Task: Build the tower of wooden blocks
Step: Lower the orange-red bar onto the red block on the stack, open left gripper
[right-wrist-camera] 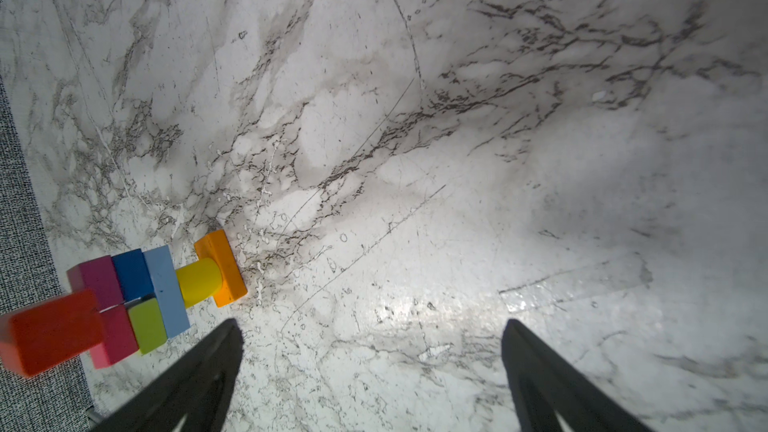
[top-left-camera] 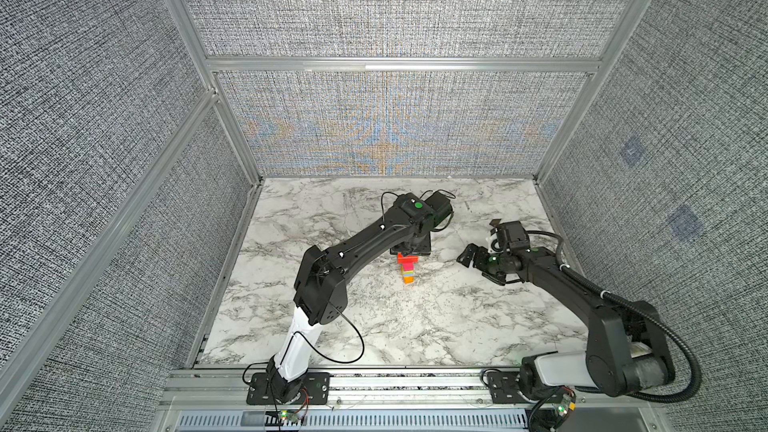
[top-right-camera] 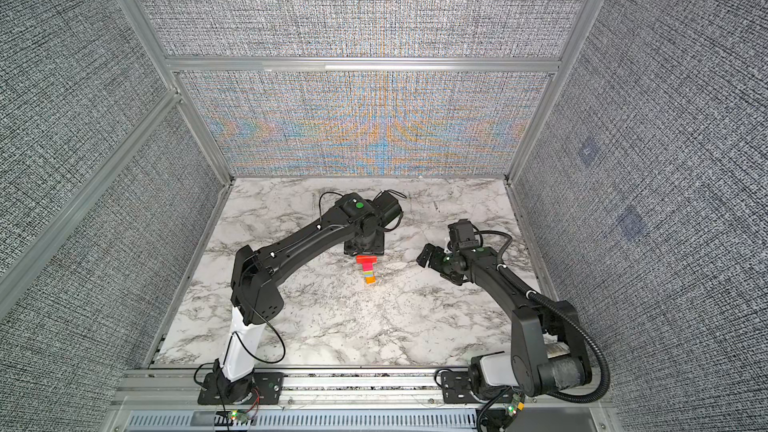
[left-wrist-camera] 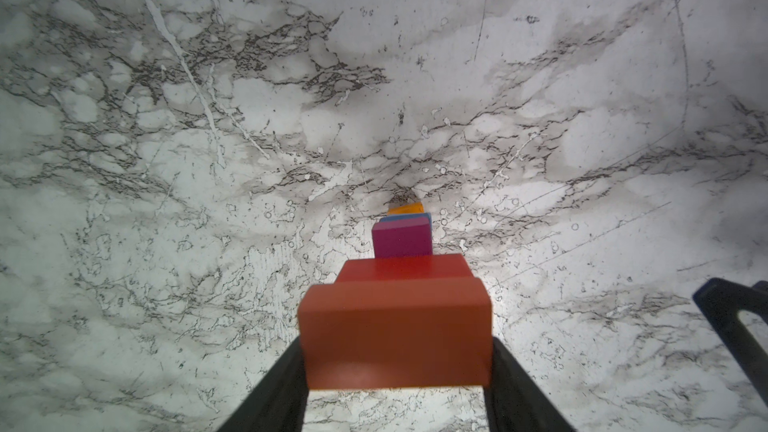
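The marble worktop [top-left-camera: 415, 326] carries everything. The left arm [top-left-camera: 361, 247] reaches in from the near edge to its middle, and the right arm [top-left-camera: 552, 280] reaches in from the right toward the middle.

The tower [top-left-camera: 408, 270] stands near the middle of the worktop, clear of every edge. It is a slim stack: an orange base [right-wrist-camera: 224, 268], a yellow peg [right-wrist-camera: 199, 282], a light blue slab [right-wrist-camera: 166, 288], pairs of small coloured blocks, a red block, and a red-orange block [left-wrist-camera: 395, 330] on top.

The left gripper [left-wrist-camera: 397, 363] is above the tower with its fingers clamped on two opposite sides of that red-orange block. The block looks seated on the red one beneath, though I cannot be sure its weight is down. The right gripper [right-wrist-camera: 370, 322] is spread wide and empty, beside the tower and well apart from it.

The pieces are probably light, stiff painted wood, with smooth faces that slide easily. The round peg low down makes the stack likely to tip. The flat opposite sides of the top block are the best place to grip. Letting go calls for a gentle opening and a straight lift, since any sideways drag could topple the stack.
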Action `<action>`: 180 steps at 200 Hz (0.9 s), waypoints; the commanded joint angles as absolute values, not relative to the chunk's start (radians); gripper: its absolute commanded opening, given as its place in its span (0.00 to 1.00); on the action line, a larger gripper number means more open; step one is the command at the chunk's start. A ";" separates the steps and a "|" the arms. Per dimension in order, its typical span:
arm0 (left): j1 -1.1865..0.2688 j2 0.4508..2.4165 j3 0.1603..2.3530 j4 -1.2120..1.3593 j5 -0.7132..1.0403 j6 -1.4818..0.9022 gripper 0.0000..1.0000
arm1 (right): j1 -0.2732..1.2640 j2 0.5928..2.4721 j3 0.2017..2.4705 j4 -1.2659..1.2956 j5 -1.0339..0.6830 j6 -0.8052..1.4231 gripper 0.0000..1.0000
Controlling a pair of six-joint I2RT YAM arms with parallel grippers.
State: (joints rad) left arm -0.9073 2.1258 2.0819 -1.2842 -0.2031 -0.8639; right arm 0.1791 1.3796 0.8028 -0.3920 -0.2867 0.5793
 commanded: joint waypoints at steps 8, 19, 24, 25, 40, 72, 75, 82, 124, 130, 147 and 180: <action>-0.904 2.129 2.068 -1.279 -0.201 -0.865 0.61 | 0.178 1.382 0.804 -0.384 -0.302 0.571 0.99; -0.901 2.129 2.061 -1.274 -0.199 -0.866 0.61 | 0.179 1.379 0.802 -0.381 -0.302 0.572 0.99; -0.900 2.129 2.059 -1.272 -0.199 -0.867 0.61 | 0.179 1.379 0.802 -0.381 -0.302 0.572 0.99; -0.900 2.128 2.059 -1.272 -0.198 -0.866 0.61 | 0.179 1.379 0.802 -0.380 -0.303 0.572 0.99; -0.899 2.129 2.056 -1.268 -0.197 -0.868 0.61 | 0.179 1.381 0.800 -0.379 -0.304 0.574 0.99; -0.899 2.131 2.055 -1.266 -0.193 -0.868 0.61 | 0.179 1.392 0.802 -0.375 -0.307 0.575 0.99; -0.899 2.132 2.055 -1.263 -0.193 -0.868 0.61 | 0.179 1.392 0.802 -0.375 -0.308 0.575 0.99; -0.898 2.132 2.056 -1.263 -0.192 -0.867 0.61 | 0.180 1.392 0.802 -0.375 -0.307 0.574 0.99; -0.898 2.131 2.056 -1.258 -0.179 -0.867 0.61 | 0.179 1.393 0.801 -0.373 -0.304 0.575 0.99; -0.897 2.129 2.054 -1.258 -0.179 -0.867 0.61 | 0.180 1.394 0.802 -0.373 -0.305 0.574 0.99; -0.898 2.123 2.055 -1.258 -0.179 -0.867 0.62 | 0.179 1.393 0.802 -0.373 -0.305 0.575 0.99; -0.897 2.119 2.056 -1.255 -0.173 -0.868 0.61 | 0.179 1.397 0.801 -0.369 -0.307 0.575 0.99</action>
